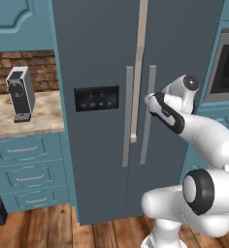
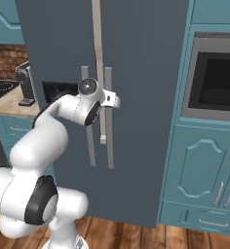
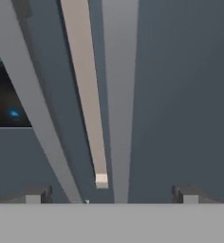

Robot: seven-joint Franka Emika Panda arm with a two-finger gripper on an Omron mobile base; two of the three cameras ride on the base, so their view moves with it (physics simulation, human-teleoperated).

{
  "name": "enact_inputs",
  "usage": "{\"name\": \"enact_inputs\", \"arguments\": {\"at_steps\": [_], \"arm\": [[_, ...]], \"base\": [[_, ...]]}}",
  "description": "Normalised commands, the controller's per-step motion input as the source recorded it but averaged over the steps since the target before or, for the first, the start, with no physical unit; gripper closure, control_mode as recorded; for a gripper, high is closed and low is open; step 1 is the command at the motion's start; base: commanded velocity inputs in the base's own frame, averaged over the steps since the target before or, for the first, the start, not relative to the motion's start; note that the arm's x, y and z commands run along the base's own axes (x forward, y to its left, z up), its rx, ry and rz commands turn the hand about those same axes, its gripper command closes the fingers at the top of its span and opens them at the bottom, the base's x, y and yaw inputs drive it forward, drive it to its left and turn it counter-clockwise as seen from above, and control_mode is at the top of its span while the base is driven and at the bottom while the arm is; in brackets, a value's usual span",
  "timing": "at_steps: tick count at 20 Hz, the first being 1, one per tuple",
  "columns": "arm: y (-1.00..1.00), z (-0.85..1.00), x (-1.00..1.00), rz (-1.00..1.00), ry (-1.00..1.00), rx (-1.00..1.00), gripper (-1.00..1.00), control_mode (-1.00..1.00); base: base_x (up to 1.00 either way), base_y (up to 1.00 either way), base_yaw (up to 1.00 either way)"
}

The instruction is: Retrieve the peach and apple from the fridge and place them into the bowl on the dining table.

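Note:
The fridge (image 1: 97,53) stands straight ahead, dark slate-grey, with both doors shut. Two long grey handles, the left handle (image 1: 128,116) and the right handle (image 1: 148,116), flank the door seam, and a pale beige strip (image 1: 138,72) runs between them. My gripper (image 3: 111,195) is open, and its two fingertips (image 3: 38,194) stand wide apart, one either side of the right handle (image 3: 118,104), close to the door. In the right base view the hand (image 2: 113,100) sits at that handle (image 2: 108,121). The peach and apple are hidden behind the shut doors. The bowl and dining table are out of view.
A black panel with blue lights (image 1: 96,98) is on the left door. A coffee machine (image 1: 20,94) stands on the marbled counter (image 1: 39,121) over teal drawers (image 1: 24,169). A built-in oven (image 2: 217,82) and teal cabinets (image 2: 204,170) lie to the right.

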Motion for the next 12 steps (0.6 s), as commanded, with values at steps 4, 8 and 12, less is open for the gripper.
{"name": "enact_inputs", "arguments": {"at_steps": [4,8,12], "arm": [[-0.01,-0.03,0.76,0.00,-0.02,0.00,-1.00,-1.00],[0.00,-0.10,0.71,0.00,-0.06,0.00,-1.00,-1.00],[-0.06,-0.09,0.64,0.00,-0.04,0.00,-1.00,-1.00]], "base": [[0.00,0.00,0.00],[0.00,0.00,0.00],[0.00,0.00,0.00]]}}
